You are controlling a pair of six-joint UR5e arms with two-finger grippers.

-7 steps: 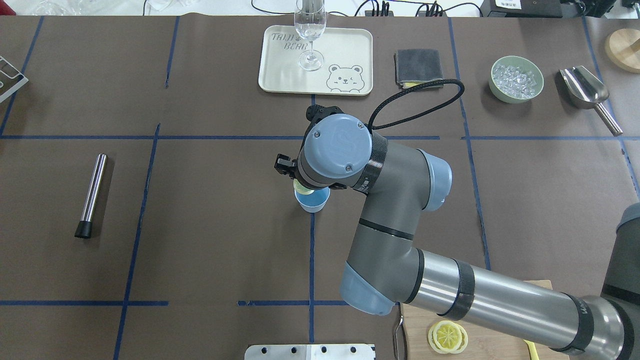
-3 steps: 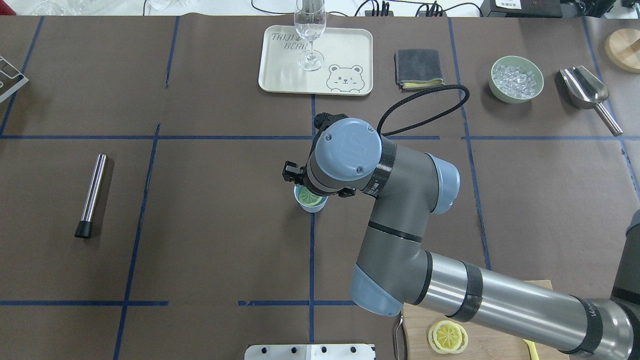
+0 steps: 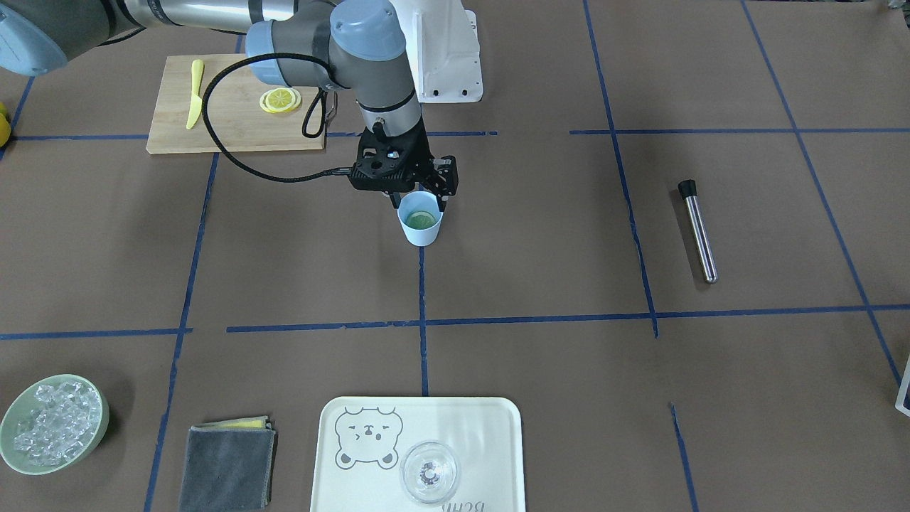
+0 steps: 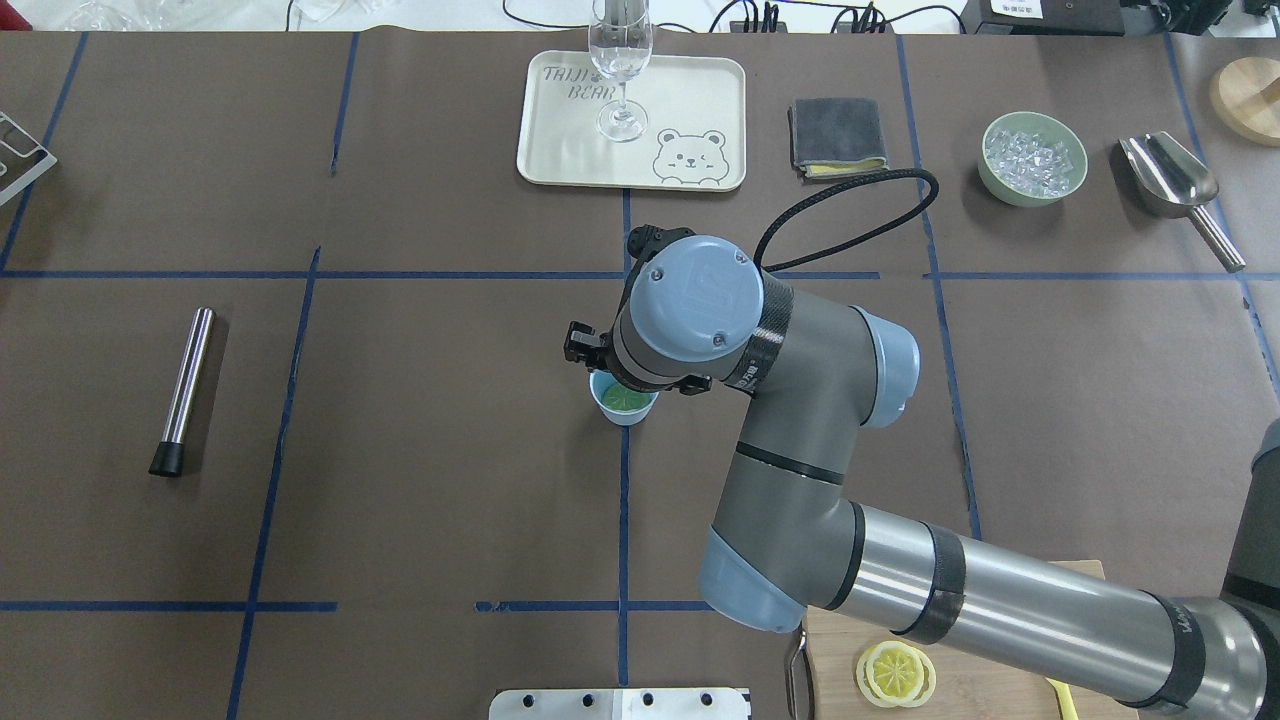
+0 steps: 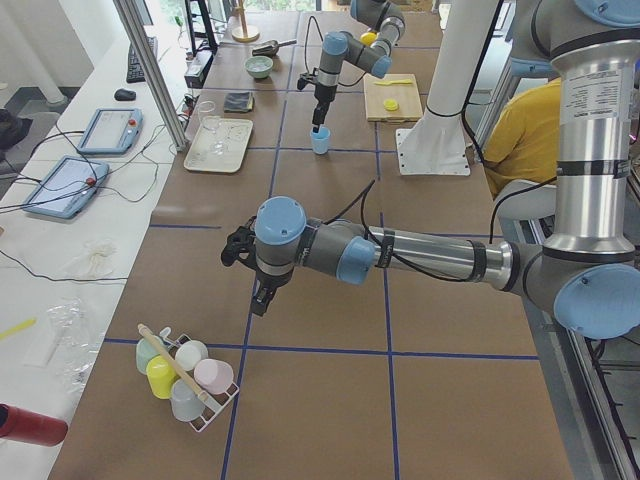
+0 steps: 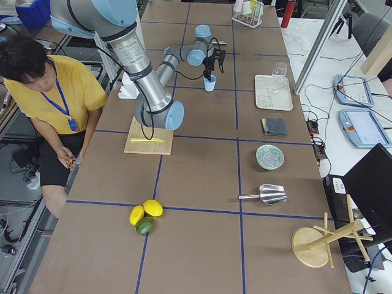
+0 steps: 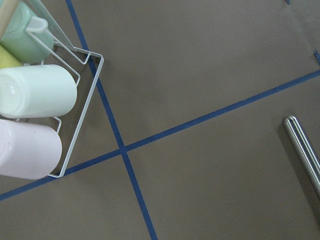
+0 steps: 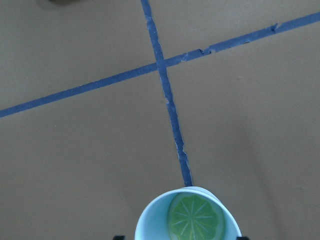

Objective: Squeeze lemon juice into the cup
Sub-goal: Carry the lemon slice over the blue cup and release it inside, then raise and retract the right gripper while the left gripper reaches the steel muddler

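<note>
The light-blue cup (image 3: 421, 233) stands upright at the table's middle, on a blue tape line. A lemon slice (image 3: 420, 220) lies flat inside it, and it looks greenish in the right wrist view (image 8: 195, 218). My right gripper (image 3: 421, 203) hangs just above the cup's rim, open, its black fingers (image 3: 448, 192) on either side of the cup and holding nothing. From overhead the wrist hides only the far edge of the cup (image 4: 624, 412). My left gripper (image 5: 258, 298) shows only in the exterior left view, above bare table near a cup rack; I cannot tell whether it is open.
A wooden board (image 3: 227, 131) holds more lemon slices (image 3: 279, 99) and a yellow knife (image 3: 193, 103). A tray (image 3: 490, 427) carries a clear glass (image 3: 429, 473). Grey cloth (image 3: 227, 455), bowl of ice (image 3: 53, 423), metal rod (image 3: 698, 231), scoop (image 4: 1170, 180). A person (image 6: 55, 92) sits beside the robot.
A second ago the lemon slice sat at the gripper above the cup's rim. It has dropped into the cup, and the right wrist has shifted slightly right.
</note>
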